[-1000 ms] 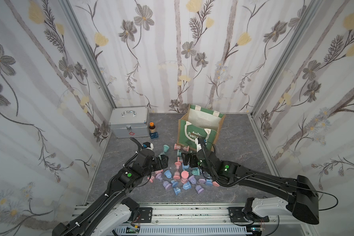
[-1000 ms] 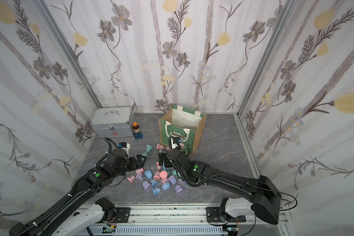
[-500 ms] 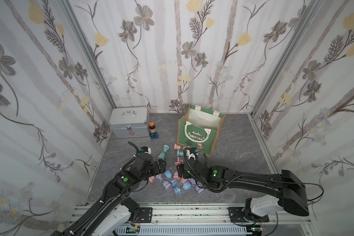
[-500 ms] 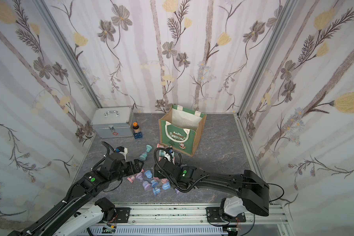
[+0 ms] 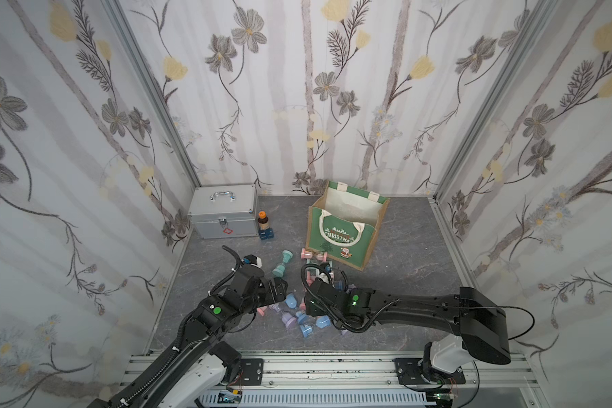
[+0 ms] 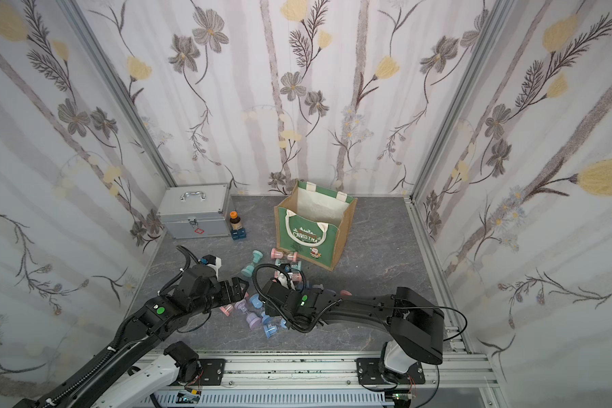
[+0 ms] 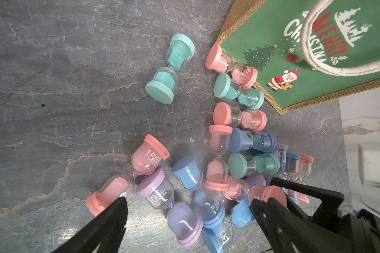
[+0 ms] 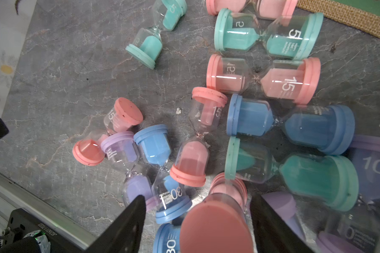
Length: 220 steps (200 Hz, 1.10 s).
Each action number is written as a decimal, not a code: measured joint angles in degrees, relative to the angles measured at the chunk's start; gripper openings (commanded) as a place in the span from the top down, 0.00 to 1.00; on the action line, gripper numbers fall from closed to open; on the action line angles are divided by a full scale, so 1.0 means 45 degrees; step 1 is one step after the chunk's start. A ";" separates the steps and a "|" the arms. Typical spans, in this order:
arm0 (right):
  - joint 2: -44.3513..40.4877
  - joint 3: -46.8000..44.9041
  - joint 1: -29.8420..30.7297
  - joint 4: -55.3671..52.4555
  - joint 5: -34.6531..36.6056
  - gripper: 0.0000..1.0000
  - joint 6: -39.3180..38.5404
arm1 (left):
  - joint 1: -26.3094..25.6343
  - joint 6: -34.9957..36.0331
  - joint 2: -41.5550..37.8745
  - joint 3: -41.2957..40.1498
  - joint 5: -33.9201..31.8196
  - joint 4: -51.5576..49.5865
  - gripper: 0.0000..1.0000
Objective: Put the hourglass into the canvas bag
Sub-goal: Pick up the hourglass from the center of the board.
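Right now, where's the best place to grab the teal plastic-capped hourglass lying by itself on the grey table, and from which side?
Grip the teal hourglass across one glass bulb, inside its cap, coming down from above and closing across its long axis. It lies flat, apart from the hourglass pile, with bare grey table on both flanks; the wider cap rim should probably stop it slipping.

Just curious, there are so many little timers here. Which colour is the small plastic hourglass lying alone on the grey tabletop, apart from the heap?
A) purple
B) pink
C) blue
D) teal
D: the teal plastic hourglass lies on its side by itself, with bare grey tabletop between it and the heap of mixed-colour hourglasses.
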 measured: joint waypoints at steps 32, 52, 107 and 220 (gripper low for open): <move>0.0335 0.0204 0.0000 -0.0316 -0.0053 0.37 0.0034 | 0.0000 0.0000 -0.0005 -0.0044 0.0044 -0.0034 0.00; 0.0529 0.0330 0.0000 -0.0529 -0.0053 0.40 0.0034 | 0.0000 0.0000 -0.0005 -0.0049 0.0044 -0.0034 0.00; 0.0748 0.0593 -0.0010 -0.0738 -0.0029 0.50 0.0024 | 0.0000 0.0000 0.0000 -0.0044 0.0180 -0.0034 0.00; 0.0457 0.1015 0.0005 -0.1472 0.0204 0.69 -0.0180 | 0.0000 0.0005 -0.0044 0.0175 0.0325 -0.0039 0.00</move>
